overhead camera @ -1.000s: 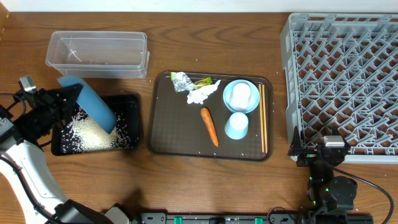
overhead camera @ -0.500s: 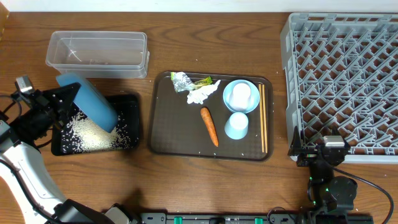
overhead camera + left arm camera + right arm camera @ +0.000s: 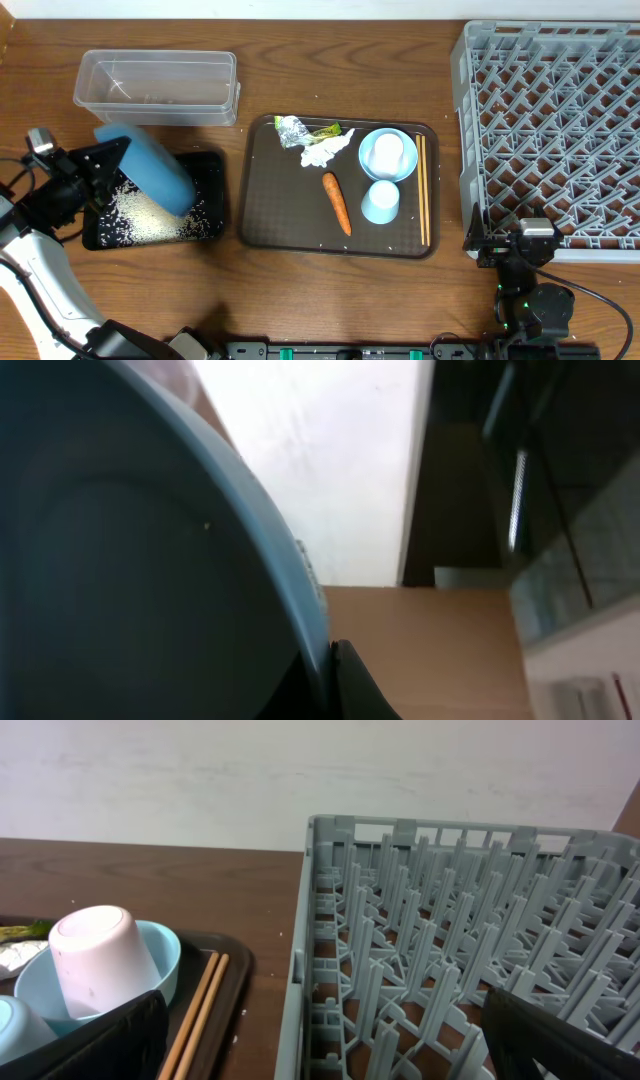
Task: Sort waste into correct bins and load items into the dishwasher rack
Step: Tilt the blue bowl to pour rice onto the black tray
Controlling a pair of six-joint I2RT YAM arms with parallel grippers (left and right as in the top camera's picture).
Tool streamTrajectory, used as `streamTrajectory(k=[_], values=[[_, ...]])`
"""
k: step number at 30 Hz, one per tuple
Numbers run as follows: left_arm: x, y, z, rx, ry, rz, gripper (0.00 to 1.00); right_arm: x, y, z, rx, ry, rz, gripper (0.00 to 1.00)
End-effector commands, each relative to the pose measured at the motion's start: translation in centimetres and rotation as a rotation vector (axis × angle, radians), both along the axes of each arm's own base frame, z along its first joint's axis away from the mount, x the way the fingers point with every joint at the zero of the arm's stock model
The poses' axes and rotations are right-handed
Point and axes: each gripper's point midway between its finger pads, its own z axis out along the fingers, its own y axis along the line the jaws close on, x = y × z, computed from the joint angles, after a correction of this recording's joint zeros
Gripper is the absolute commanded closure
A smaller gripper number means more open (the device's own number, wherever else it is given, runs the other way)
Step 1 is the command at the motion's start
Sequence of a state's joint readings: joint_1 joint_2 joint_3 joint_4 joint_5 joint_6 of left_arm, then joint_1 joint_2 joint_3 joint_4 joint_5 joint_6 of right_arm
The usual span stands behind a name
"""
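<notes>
Your left gripper (image 3: 104, 162) is clamped on the bowl (image 3: 150, 170), holding it tilted above the black tray (image 3: 214, 196), whose floor is covered in rice (image 3: 148, 216). Your right gripper (image 3: 518, 234) rests with fingers apart, far right of the black tray.

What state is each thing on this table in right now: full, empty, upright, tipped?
dark-blue bowl: tipped on edge over the black tray, gripped.
black tray: holds loose rice.
clear tub: looks almost empty.
pale-blue bowl: upright, white cup upside down inside.
pale-blue cup: upside down.
rack: nothing in it that shows.
left end effector: shut on the dark-blue bowl.
right end effector: open.
</notes>
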State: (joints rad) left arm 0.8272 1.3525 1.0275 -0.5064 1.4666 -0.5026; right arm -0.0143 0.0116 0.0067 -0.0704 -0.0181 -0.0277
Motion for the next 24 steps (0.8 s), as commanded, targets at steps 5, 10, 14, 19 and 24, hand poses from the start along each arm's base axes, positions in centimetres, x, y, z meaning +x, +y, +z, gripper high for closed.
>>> streamTrajectory(k=[5, 10, 14, 19, 24], values=[[-0.2, -0.7, 1.8, 0.089, -0.12, -0.045, 0.94, 0.0, 0.1, 0.0, -0.012, -0.001, 0.002, 0.01], [-0.3, -0.8, 1.5, 0.058, -0.079, -0.035, 0.94, 0.0, 0.1, 0.0, -0.012, -0.001, 0.002, 0.01], [-1.1, -2.5, 2.9, 0.002, -0.112, -0.096, 0.94, 0.0, 0.1, 0.0, -0.012, -0.001, 0.002, 0.01], [-1.5, -4.8, 4.3, 0.214, -0.154, -0.078, 0.94, 0.0, 0.1, 0.0, -0.012, -0.001, 0.002, 0.01], [-2.2, -7.9, 4.9, 0.398, -0.14, -0.041, 0.94, 0.0, 0.1, 0.0, -0.012, -0.001, 0.002, 0.01]])
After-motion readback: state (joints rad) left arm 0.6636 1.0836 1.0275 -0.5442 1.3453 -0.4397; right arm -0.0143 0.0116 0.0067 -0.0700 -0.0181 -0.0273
